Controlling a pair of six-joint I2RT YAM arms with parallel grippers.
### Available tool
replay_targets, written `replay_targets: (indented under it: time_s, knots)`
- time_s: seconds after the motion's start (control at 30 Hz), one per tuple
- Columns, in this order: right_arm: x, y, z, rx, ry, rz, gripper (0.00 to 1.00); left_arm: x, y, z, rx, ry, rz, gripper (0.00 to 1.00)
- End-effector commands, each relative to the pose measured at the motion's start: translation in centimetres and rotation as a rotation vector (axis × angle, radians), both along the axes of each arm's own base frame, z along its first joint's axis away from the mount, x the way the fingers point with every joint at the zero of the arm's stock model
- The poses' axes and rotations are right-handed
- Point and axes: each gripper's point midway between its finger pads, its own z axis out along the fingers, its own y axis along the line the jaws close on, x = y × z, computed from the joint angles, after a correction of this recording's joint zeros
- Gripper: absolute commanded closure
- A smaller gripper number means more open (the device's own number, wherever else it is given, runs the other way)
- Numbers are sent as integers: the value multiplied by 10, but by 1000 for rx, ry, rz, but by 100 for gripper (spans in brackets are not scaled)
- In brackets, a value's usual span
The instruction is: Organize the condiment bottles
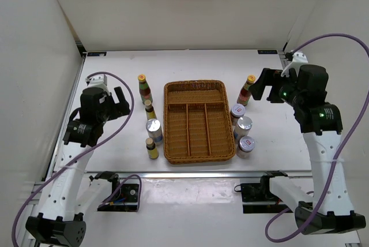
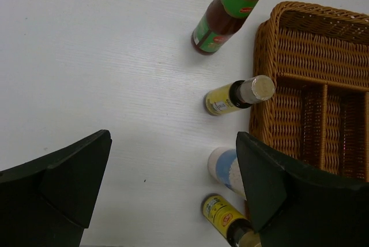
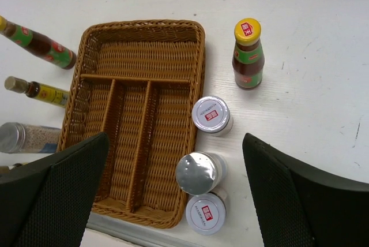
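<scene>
Left of the wicker tray (image 1: 199, 153) stand a sauce bottle (image 1: 143, 88), a tiny brown bottle (image 1: 149, 109), a silver-lidded jar (image 1: 154, 130) and a second brown bottle (image 1: 151, 148). Right of it stand a sauce bottle (image 1: 248, 89) and three jars (image 1: 243, 127). My left gripper (image 1: 118, 104) is open and empty, raised left of its row; its view shows the sauce bottle (image 2: 222, 19), a brown bottle (image 2: 233, 97) and the jar (image 2: 225, 169). My right gripper (image 1: 262, 85) is open and empty, high above the right row (image 3: 199, 173).
The tray (image 3: 144, 45) has one wide far compartment and three long near ones, all empty. White walls enclose the table on the left, back and right. The table's front rail (image 1: 190, 173) runs just below the tray.
</scene>
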Motion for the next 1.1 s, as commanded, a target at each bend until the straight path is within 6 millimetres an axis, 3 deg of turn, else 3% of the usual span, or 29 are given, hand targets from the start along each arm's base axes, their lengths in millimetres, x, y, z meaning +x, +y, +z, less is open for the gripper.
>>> replay_targets:
  time_s: [0.0, 0.07, 0.2, 0.37, 0.47, 0.5, 0.6, 0.77, 0.87, 1.07]
  knots:
    - [-8, -6, 26, 18, -83, -48, 0, -6, 6, 3, -3, -13, 68, 0]
    - [-19, 5, 19, 112, -23, -45, 0, -11, -3, 9, -35, -36, 31, 0]
    - [-44, 34, -17, 200, 81, 86, 0, -17, -18, 16, -77, -55, -34, 0]
    - [-62, 24, -44, 194, 222, 0, 0, -38, -42, 25, -122, -98, -173, 0]
    - [-86, 11, -65, 177, 291, -87, 0, -40, -27, 25, -83, -122, -91, 0]
    - [-94, 9, -88, 166, 341, -106, 0, -43, -24, 26, -79, -128, -69, 0]
    - [-110, 2, -109, 181, 369, -169, 0, -43, -9, 23, -52, -121, 15, 0]
    - [-133, 8, -147, 239, 455, -186, 0, -42, -4, 20, -36, -97, 46, 0]
    - [-134, 4, -147, 245, 445, -221, 0, -42, -2, 20, -31, -99, 54, 0]
    - [-122, -10, -175, 182, 596, -367, 0, -45, 3, 22, -29, -111, 85, 0]
